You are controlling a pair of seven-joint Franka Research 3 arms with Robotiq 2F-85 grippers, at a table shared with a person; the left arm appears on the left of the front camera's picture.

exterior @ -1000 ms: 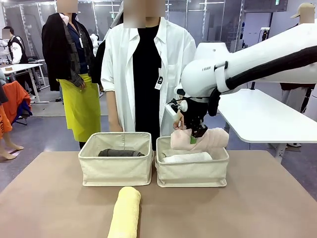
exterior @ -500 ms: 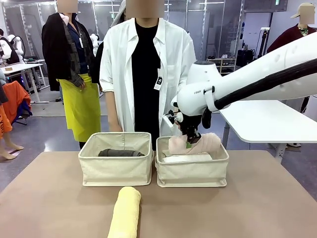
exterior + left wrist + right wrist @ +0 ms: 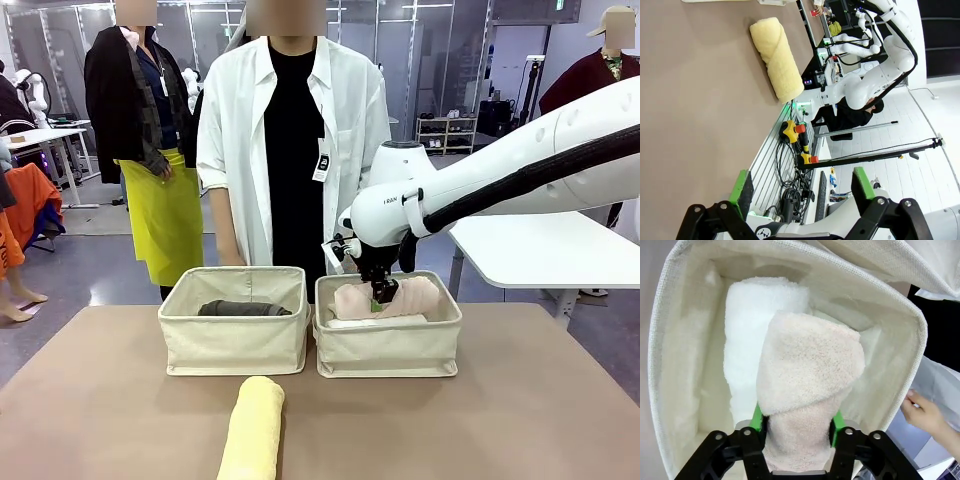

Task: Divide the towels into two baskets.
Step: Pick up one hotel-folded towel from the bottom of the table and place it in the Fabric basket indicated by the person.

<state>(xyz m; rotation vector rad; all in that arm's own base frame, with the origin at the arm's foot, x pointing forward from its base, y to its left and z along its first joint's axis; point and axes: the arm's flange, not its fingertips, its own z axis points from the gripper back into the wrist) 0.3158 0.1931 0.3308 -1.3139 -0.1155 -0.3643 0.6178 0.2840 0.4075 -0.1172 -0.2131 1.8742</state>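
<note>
My right gripper [image 3: 380, 293] hangs just inside the right basket [image 3: 388, 350], its green pads pressed against both sides of the peach-pink towel [image 3: 410, 297]. In the right wrist view that gripper [image 3: 797, 422] squeezes the pink roll [image 3: 810, 370], which lies partly on the white towel [image 3: 747, 340] within the basket's walls [image 3: 670, 340]. The left basket [image 3: 235, 345] holds the dark grey towel [image 3: 243, 309]. A pale yellow towel [image 3: 252, 430] lies on the table in front of the baskets. My left gripper [image 3: 802, 187] is open and holds nothing, far from the yellow roll [image 3: 776, 57].
A person in a white coat [image 3: 290, 130] stands close behind the baskets, one hand [image 3: 922, 412] near the right basket's far rim. The brown table [image 3: 520, 410] has free room on both sides of the yellow roll. A white side table [image 3: 530, 240] stands at the back right.
My right arm has lowered the peach-pink towel from above the right basket down into it, onto the white towel. The left arm, grey towel and yellow towel have not moved.
</note>
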